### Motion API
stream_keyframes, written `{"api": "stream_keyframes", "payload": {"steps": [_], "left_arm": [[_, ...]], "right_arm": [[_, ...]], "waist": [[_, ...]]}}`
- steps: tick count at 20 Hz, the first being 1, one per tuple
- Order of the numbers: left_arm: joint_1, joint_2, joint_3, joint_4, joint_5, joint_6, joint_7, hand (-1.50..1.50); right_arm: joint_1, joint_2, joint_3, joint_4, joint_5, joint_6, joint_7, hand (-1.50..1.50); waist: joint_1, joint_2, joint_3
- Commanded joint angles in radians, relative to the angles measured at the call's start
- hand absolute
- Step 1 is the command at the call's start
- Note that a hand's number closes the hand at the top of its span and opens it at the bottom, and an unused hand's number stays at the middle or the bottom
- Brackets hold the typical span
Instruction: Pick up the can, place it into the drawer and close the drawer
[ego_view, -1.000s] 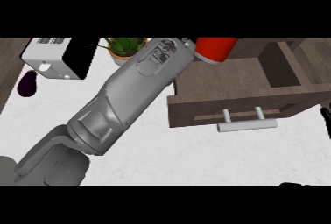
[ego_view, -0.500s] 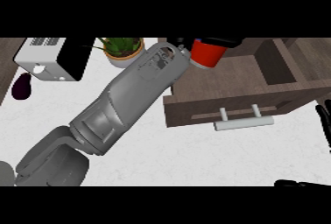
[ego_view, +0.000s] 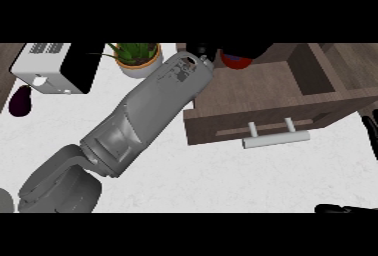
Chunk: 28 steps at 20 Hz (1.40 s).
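The red can (ego_view: 236, 60) is at the top of the head view, over the back left corner of the open wooden drawer (ego_view: 244, 100). My left hand (ego_view: 201, 50) is shut on it, dark fingers covering its upper part, so only the lower red body shows. The left forearm (ego_view: 148, 110) runs diagonally up from the lower left. The drawer's pale bar handle (ego_view: 275, 136) faces me at its front. My right hand (ego_view: 369, 131) rests open at the right edge, apart from the drawer.
A white and black toaster (ego_view: 48, 67) stands at the back left, with a dark aubergine (ego_view: 21, 100) beside it. A potted plant (ego_view: 136, 57) sits just left of my left wrist. White counter (ego_view: 221, 175) lies in front of the drawer.
The can is about where it was over the drawer, and my left hand hides more of it. The drawer stays open and the right hand has barely moved.
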Motion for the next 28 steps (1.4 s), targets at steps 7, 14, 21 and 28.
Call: {"api": "stream_keyframes", "payload": {"steps": [7,14,21,28], "left_arm": [[0.031,0.0,-0.017,0.019,0.05,0.066,-0.061,-1.5],[0.037,0.0,-0.003,-0.003,0.113,0.096,-0.074,-1.5],[0.042,0.0,0.004,-0.036,0.178,0.081,-0.09,-1.5],[-0.01,0.0,0.012,-0.054,0.203,0.139,-0.116,-1.5]], "right_arm": [[0.017,0.005,0.018,-0.02,0.024,0.004,-0.015,-1.5],[-0.007,-0.07,0.003,-0.07,0.158,0.004,-0.084,-1.5],[-0.04,-0.126,0.103,-0.105,0.342,0.019,-0.11,-1.5],[-0.06,-0.179,0.148,-0.049,0.564,-0.019,-0.182,-1.5]], "waist": [[0.003,0.0,-0.001],[-0.002,0.003,-0.001],[0.024,-0.001,-0.002],[0.055,-0.012,-0.001]]}}
